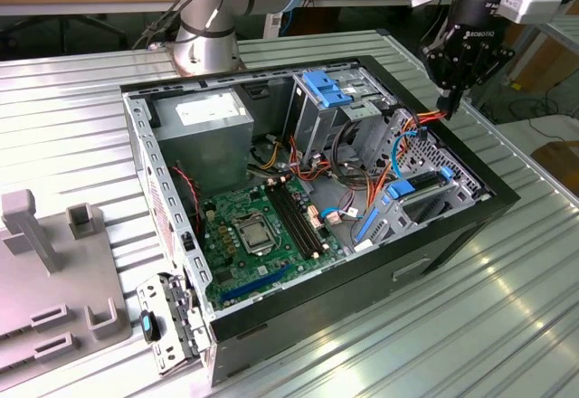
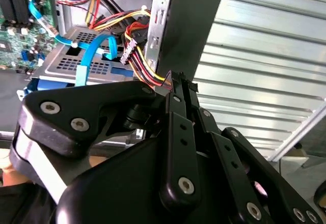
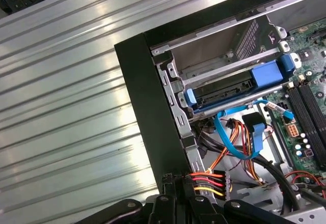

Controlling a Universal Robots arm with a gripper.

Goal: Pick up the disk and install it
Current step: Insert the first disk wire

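Ribbed metal table holds the open case under the claw.

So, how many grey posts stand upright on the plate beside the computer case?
3, all at the exterior view's left: a tall post at the far edge, a short post beside it, a third post nearer the camera. The plate runs out of frame; more may be hidden.

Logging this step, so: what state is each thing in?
gripper: shut on the coloured wires, holding them up.
disk: inside the computer case, not held; seating unclear.
computer case: on its side, open.
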